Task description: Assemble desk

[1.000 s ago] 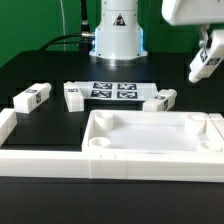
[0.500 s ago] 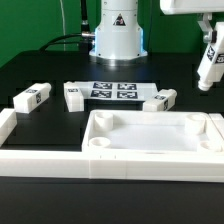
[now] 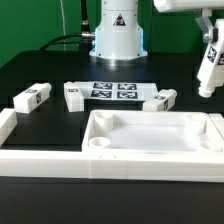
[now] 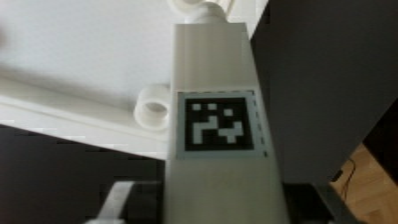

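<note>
Altogether, the gripper (image 3: 211, 52) clamps one leg (image 3: 207, 76), while three legs (image 3: 32, 97) (image 3: 72, 95) (image 3: 160, 99) lie near one tabletop (image 3: 150, 146).

open: over tabletop (image 3: 150, 130) | blocked: lying legs (image 3: 160, 99) either side of marker board (image 3: 112, 90)

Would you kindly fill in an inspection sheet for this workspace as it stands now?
Surface: black table, the marker board flat on it.
Job's things: white plastic rimmed rectangular tabletop lies sockets up; three white square-section tagged legs lie loose beyond it.
Clutter: nothing seen.
Grippers: gripper shut on a fourth leg, tilted in the air at the exterior view's right.
Cables: black cables beside the robot base.
Surroundings: low white barrier wall; green backdrop.
</note>
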{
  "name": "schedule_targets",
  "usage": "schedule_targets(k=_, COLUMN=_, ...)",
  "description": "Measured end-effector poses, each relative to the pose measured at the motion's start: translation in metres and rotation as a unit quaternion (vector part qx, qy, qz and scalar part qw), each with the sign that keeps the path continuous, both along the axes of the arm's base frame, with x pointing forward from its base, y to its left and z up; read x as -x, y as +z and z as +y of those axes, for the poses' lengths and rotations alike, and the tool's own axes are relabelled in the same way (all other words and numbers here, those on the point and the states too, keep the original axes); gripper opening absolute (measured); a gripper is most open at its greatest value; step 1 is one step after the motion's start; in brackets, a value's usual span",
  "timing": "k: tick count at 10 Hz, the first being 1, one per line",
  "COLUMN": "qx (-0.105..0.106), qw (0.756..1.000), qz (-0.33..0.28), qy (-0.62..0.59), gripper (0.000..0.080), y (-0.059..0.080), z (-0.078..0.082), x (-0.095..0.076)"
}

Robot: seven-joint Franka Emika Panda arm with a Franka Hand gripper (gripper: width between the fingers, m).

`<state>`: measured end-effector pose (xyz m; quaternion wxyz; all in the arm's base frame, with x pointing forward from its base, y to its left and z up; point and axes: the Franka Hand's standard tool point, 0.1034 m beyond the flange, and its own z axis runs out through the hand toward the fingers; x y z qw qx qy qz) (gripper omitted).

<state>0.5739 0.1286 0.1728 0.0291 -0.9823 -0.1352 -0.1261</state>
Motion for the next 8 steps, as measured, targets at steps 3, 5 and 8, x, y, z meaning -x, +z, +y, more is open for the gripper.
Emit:
schedule_targets(k=3, qx=0.0, qw=1.0, qz=0.0, qy=0.001, gripper=0.029, y=-0.003, z=0.0, x=0.002)
schedule_targets(k=5, qx=-0.007, qw=1.0, qz=-0.015, qy=0.009, gripper=0.029, y=-0.007, z=-0.009, x=-0.008)
schedule_targets(k=8, qx=-0.018, qw=0.997, qz=-0.074, qy=-0.001, gripper=0.029, y=0.008, z=-0.009, x=-0.037)
